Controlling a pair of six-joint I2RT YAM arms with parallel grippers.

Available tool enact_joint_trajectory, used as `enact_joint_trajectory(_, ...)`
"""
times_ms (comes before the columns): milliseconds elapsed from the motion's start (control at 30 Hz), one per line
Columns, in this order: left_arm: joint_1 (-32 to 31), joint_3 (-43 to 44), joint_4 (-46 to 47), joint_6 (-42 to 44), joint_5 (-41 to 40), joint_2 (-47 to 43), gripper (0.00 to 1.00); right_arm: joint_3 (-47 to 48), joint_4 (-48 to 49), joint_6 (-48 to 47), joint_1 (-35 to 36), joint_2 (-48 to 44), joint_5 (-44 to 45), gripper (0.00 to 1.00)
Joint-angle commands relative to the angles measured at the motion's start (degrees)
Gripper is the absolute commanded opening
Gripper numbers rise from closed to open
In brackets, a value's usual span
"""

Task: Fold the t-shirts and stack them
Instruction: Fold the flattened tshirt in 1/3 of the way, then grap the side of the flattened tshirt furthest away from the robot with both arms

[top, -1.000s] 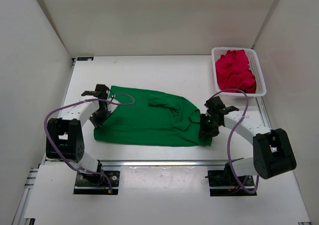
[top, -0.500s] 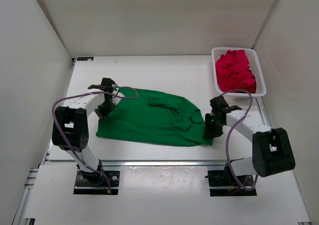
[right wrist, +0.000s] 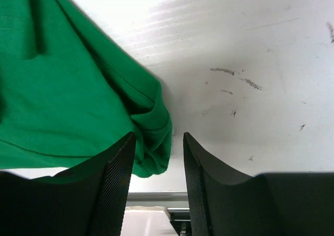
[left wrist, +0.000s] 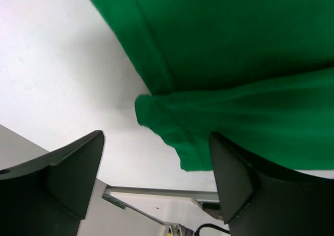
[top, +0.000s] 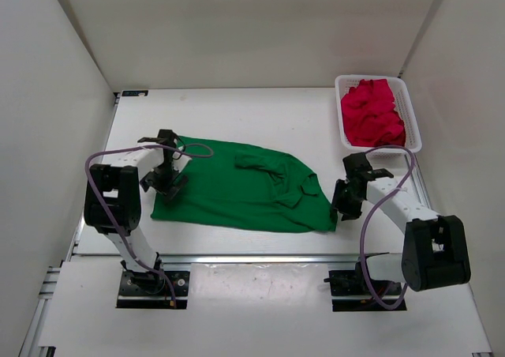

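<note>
Over on the left, the left end effector hangs low over the left edge of the green t-shirt. Its fingers are spread wide and grip nothing, and a rumpled corner of cloth lies on the surface under the gap. The shirt lies spread but wrinkled across the middle of the white surface, with a bunched fold toward its right half. At its right corner the right end effector sits just beside the fabric, fingers partly apart and clamped on nothing. Further right, in the far corner, the white mesh basket holds the red t-shirts in a crumpled heap.
</note>
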Motion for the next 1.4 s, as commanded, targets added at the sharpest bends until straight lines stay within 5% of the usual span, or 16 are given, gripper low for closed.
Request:
enact_joint_trajectory(0,2.67,-0.89,-4.13,-2.04,2.7,-3.52,0.93,-1.4,-0.42,2.21,-0.84,1.19,-0.99,0.47)
enact_joint_trajectory(200,1.37,-4.48,-4.41,-2.92,5.86,-3.53,0.88,-4.13,5.03,3.0,-1.38,4.7,-8.54,0.37)
enact_joint_trajectory(300,-1.18,-4.06,-4.15,-3.8,7.36,-2.39,0.82,-4.3,5.04,3.79,-2.25,5.68,-9.78,0.12)
enact_joint_trajectory(333,-1.36,-4.05,-3.71,-4.15,7.45,-2.04,0.75,-4.65,4.6,3.36,-3.04,5.5,-9.78,0.0)
enact_joint_trajectory(367,-2.06,-4.14,-4.14,-4.33,7.45,-1.6,0.69,-4.74,3.98,3.62,-3.31,4.98,-9.35,0.0)
enact_joint_trajectory(467,-2.07,-3.53,-4.68,-5.12,7.19,0.07,0.25,-4.92,-0.14,5.1,-7.52,2.17,-7.59,0.0)
enact_joint_trajectory(600,-0.58,-4.84,-5.9,-5.3,5.7,0.08,0.14,-5.19,-4.36,7.4,-13.14,-2.31,-6.71,0.0)
enact_joint_trajectory(767,-0.75,-5.99,-7.66,-4.68,5.17,-2.29,0.18,-2.37,-9.46,8.45,-12.71,0.4,-3.55,0.03)
enact_joint_trajectory(833,-0.84,-5.73,-8.71,-4.59,5.78,-3.34,0.26,-2.11,-10.44,7.93,-12.45,-0.82,-2.22,0.13)
enact_joint_trajectory(900,-0.4,-5.29,-10.03,-4.42,6.92,-3.7,0.45,0.17,-11.22,7.57,-10.62,-2.4,-1.78,0.3)
enact_joint_trajectory(1033,1.26,-2.49,-14.16,-3.55,7.8,-5.89,0.67,10.16,-12.72,5.38,-1.32,-4.43,4.27,0.56)
enact_joint_trajectory(1233,3.91,12.09,-11.54,-4.76,11.66,-7.13,0.85,29.44,-8.17,-4.87,8.55,8.19,2.03,0.57)
enact_joint_trajectory(1367,2.6,21.68,-5.13,-8.37,13.51,0.49,0.86,42.42,-7.27,-12.01,13.02,23.3,-1.53,0.57)
